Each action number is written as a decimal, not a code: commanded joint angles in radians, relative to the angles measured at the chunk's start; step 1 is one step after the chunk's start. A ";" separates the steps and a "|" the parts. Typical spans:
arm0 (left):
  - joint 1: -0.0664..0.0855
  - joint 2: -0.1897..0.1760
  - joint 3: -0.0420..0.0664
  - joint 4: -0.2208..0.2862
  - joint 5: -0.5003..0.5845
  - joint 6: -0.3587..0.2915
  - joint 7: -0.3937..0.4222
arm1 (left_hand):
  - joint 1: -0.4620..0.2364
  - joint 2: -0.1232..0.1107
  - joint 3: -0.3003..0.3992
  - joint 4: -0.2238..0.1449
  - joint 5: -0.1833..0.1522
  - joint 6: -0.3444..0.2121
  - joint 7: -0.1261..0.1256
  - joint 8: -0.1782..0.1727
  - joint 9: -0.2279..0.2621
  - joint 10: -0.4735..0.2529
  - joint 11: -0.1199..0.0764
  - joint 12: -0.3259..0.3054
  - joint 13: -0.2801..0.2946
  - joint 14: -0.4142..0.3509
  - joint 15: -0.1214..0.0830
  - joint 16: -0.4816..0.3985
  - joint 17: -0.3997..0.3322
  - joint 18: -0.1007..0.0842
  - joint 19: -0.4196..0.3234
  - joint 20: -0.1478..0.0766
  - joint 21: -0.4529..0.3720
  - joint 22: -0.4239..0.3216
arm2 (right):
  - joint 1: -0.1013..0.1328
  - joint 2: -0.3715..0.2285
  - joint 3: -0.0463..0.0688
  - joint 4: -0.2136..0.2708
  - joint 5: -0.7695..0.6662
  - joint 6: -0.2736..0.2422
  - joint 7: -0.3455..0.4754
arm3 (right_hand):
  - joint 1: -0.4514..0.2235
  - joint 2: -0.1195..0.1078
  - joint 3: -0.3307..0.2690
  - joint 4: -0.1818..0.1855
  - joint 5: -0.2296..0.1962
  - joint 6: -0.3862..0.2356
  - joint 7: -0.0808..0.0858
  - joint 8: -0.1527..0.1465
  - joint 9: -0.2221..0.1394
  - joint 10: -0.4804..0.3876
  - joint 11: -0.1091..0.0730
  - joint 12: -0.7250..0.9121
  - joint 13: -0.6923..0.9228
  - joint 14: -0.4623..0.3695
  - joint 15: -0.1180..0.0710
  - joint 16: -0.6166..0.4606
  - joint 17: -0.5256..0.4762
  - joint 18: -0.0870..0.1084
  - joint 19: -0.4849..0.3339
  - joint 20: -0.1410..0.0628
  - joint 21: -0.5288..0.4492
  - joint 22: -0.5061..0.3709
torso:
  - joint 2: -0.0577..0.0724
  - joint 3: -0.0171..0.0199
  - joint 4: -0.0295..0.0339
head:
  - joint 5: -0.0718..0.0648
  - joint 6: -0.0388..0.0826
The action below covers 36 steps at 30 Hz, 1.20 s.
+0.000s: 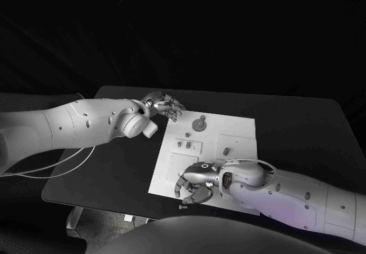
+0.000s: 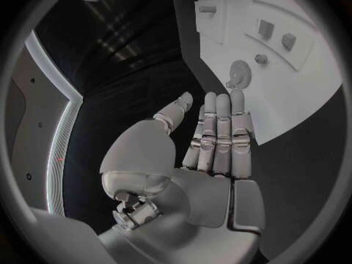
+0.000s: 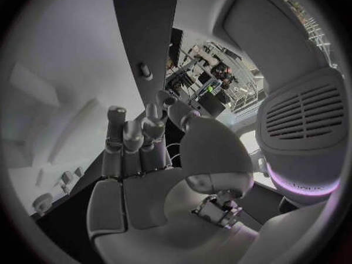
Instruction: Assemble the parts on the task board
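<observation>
The white task board [image 1: 236, 135] lies in the middle of the black table. On it sit a round grey part [image 1: 199, 125] and a few small parts [image 1: 184, 143], with another small part [image 1: 226, 151] further right. My left hand [image 1: 164, 104] hovers at the board's far left corner, fingers straight and holding nothing. The left wrist view shows that hand [image 2: 213, 138] just short of the board [image 2: 308, 100], near the round part [image 2: 238, 73]. My right hand [image 1: 196, 182] is over the board's near left corner, fingers apart and empty. In the right wrist view the hand [image 3: 135, 146] has the board [image 3: 58, 100] beyond it.
A small loose piece [image 1: 181, 207] lies on the black table just off the board's near edge; it is also the small piece [image 3: 146, 71] in the right wrist view. Cables [image 1: 53, 166] hang off the table's left side. The table's right side is bare black surface.
</observation>
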 commanded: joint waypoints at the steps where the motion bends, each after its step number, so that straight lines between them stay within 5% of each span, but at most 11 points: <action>1: 0.000 0.002 0.001 0.005 -0.005 0.009 0.011 | 0.001 0.006 0.003 0.002 0.005 0.009 0.000 0.003 0.002 -0.006 0.001 0.003 0.000 0.007 -0.001 0.005 -0.001 0.010 0.006 0.000 -0.006 0.001 | -0.002 0.003 0.000 -0.006 -0.013 0.047 -0.005 | -0.002 0.006 -0.006 -0.001 -0.017 0.004 0.002 0.000 -0.002 0.000 -0.005 0.004 0.002 -0.004 -0.007 0.005 0.001 0.009 0.002 -0.001 0.004 0.013 | 0.000 0.0007 0.0000 | 0.002 0.000; 11: -0.002 0.002 0.001 0.001 -0.007 0.010 0.012 | 0.001 0.006 0.003 0.002 0.005 0.009 0.000 0.003 0.002 -0.007 0.001 0.005 0.000 0.007 -0.001 0.005 -0.001 0.010 0.006 0.000 -0.006 0.002 | -0.002 0.010 0.000 -0.010 -0.044 0.068 0.000 | 0.004 0.006 -0.006 -0.002 -0.017 -0.004 0.004 -0.005 -0.009 -0.004 -0.002 0.005 0.002 -0.006 -0.005 0.006 0.000 0.009 -0.001 -0.001 0.003 0.012 | 0.001 0.0023 0.0008 | 0.006 0.000; 17: -0.002 0.001 0.001 0.002 -0.010 0.011 0.012 | 0.001 0.006 0.003 0.002 0.005 0.009 0.000 0.003 0.002 -0.008 0.001 0.005 0.000 0.007 -0.001 0.005 -0.001 0.010 0.006 0.000 -0.006 0.002 | -0.002 0.011 0.000 -0.009 -0.083 0.062 -0.004 | 0.010 0.005 -0.005 -0.003 -0.010 -0.018 0.006 -0.013 -0.016 -0.005 0.000 0.006 0.002 -0.007 -0.003 0.007 0.001 0.009 -0.002 -0.001 0.003 0.013 | 0.000 -0.0004 -0.0014 | 0.008 0.000; 27: -0.002 0.000 0.001 0.001 -0.012 0.015 0.012 | 0.001 0.006 0.003 0.002 0.005 0.008 0.001 0.003 0.002 -0.009 0.001 0.007 0.000 0.006 -0.001 0.005 -0.001 0.009 0.006 0.000 -0.007 0.002 | -0.002 0.022 0.000 -0.007 -0.177 0.007 -0.028 | 0.017 -0.002 -0.005 -0.003 -0.002 -0.026 0.005 -0.018 -0.021 -0.005 -0.001 0.006 0.001 -0.008 -0.003 0.007 0.001 0.009 -0.004 -0.001 0.003 0.013 | 0.000 0.0006 -0.0012 | 0.011 0.000; 28: -0.002 0.000 0.001 0.001 -0.012 0.015 0.012 | 0.001 0.006 0.003 0.002 0.005 0.008 0.001 0.003 0.002 -0.009 0.001 0.008 0.000 0.006 -0.001 0.005 -0.001 0.009 0.006 0.000 -0.007 0.002 | -0.002 0.024 0.000 -0.007 -0.183 0.003 -0.030 | 0.025 -0.018 -0.004 -0.002 0.022 -0.043 0.005 -0.027 -0.026 -0.002 -0.005 0.007 0.001 -0.006 -0.005 0.009 0.001 0.009 0.000 -0.002 0.005 0.014 | 0.000 0.0006 -0.0013 | 0.012 0.000; 36: -0.002 -0.001 0.001 0.002 -0.012 0.016 0.012 | 0.000 0.006 0.003 0.002 0.005 0.008 0.001 0.003 0.001 -0.010 0.001 0.008 -0.001 0.006 -0.001 0.005 -0.001 0.009 0.006 0.000 -0.007 0.002 | -0.003 0.033 0.000 0.002 -0.217 0.001 -0.042 | 0.025 -0.032 -0.006 -0.002 0.033 -0.054 0.000 -0.032 -0.033 0.004 -0.006 0.008 0.000 -0.001 -0.007 0.011 0.000 0.009 0.005 -0.002 0.008 0.013 | 0.000 -0.0001 -0.0008 | 0.013 0.000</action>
